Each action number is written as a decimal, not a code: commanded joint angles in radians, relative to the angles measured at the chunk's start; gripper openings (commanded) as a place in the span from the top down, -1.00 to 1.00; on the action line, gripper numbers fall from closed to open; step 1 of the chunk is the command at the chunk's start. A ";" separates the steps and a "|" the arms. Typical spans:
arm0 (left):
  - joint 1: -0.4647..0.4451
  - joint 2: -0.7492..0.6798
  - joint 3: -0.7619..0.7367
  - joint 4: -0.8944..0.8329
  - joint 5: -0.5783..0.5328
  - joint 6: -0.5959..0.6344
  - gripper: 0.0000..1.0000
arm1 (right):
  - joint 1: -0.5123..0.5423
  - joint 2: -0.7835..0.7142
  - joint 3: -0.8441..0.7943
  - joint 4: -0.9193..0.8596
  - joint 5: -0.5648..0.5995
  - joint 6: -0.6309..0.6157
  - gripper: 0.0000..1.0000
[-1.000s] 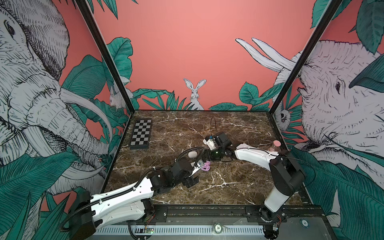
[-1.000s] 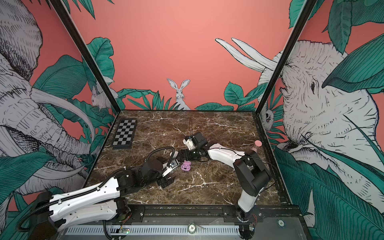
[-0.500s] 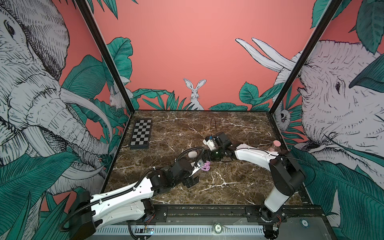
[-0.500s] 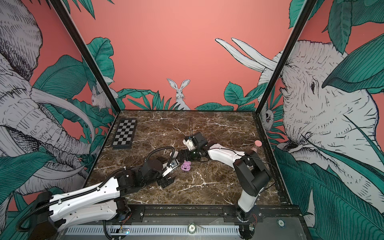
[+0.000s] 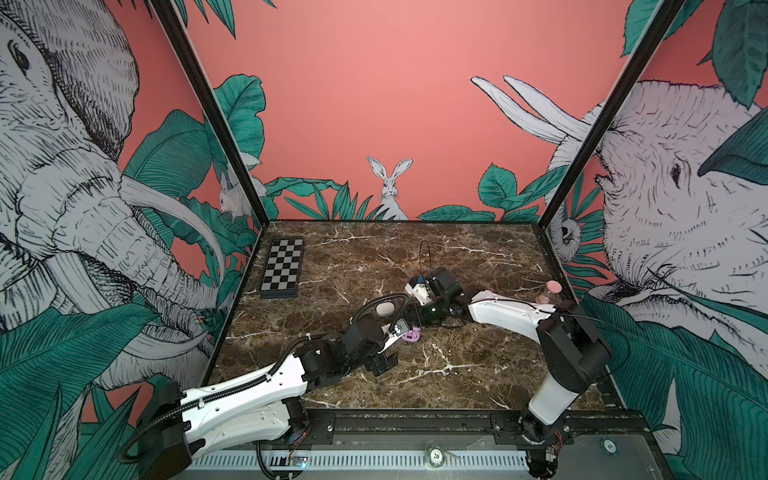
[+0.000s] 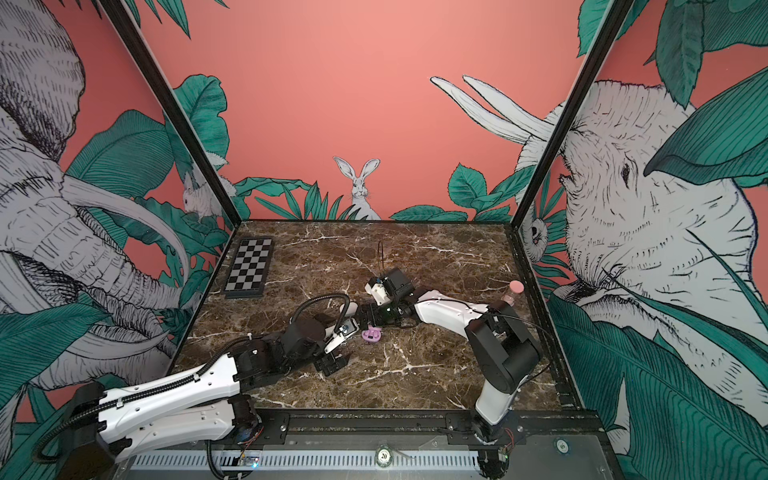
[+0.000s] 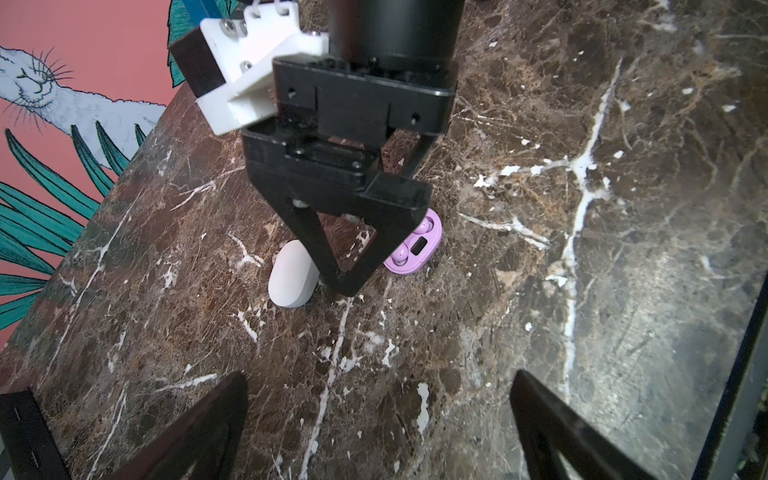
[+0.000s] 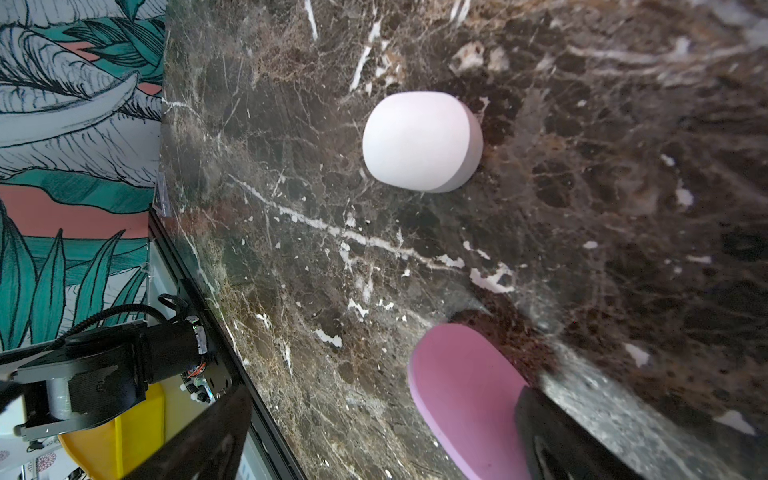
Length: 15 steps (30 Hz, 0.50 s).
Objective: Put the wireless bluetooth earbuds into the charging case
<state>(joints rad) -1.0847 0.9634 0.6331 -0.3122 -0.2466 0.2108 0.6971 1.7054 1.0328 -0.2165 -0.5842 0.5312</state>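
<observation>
Open lilac case (image 7: 415, 266) holds both lilac earbuds (image 7: 424, 227), white case (image 7: 291, 278) seems shut; left gripper (image 7: 380, 419) and right gripper (image 8: 386, 438) gape empty.

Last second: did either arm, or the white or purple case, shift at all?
Only the right arm shifted slightly. The left gripper and right gripper sit open, the left in the same pose. The open purple case, with two lilac buds in it, and the closed white case lie where they were.

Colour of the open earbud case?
Lilac purple: the case shows best in the left wrist view.
</observation>
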 commanded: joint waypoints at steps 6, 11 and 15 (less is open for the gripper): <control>0.006 -0.018 -0.012 0.006 0.007 0.014 -0.98 | 0.015 -0.064 -0.016 0.013 0.002 0.002 -0.96; 0.005 -0.027 -0.013 0.009 -0.004 0.007 -0.98 | 0.015 -0.135 -0.013 -0.036 0.065 -0.025 -0.96; 0.005 -0.051 -0.025 0.033 -0.048 -0.008 -0.98 | 0.004 -0.212 0.009 -0.097 0.135 -0.054 -0.96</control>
<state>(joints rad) -1.0847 0.9455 0.6281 -0.3061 -0.2584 0.2104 0.7059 1.5597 1.0229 -0.2668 -0.5224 0.5140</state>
